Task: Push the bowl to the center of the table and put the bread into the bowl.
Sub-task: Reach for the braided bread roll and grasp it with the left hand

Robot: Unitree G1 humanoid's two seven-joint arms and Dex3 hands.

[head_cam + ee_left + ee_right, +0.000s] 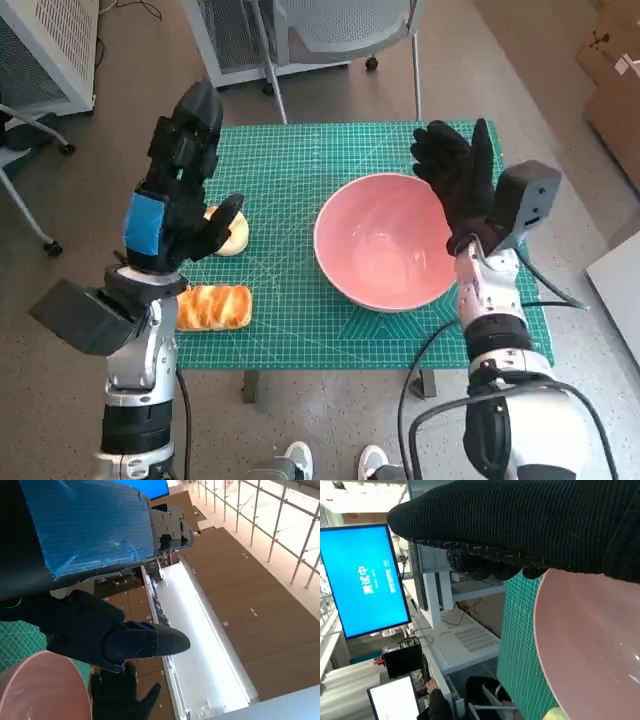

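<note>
Pink bowl (385, 243) sits right of the table's center, the spread, empty right hand (462, 180) raised at its right rim, nearer than the unladen left hand (185, 185).

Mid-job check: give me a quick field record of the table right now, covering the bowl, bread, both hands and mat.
bowl: pink bowl, empty, upright, on the right half of the mat
bread: glazed loaf at the mat's near left edge; a pale round bun behind it, partly hidden by the left hand
left hand: raised above the bun, holding nothing
right hand: open, fingers spread, at the bowl's right rim; contact unclear
mat: green cutting mat covering the table
task state: no bread in the bowl
</note>
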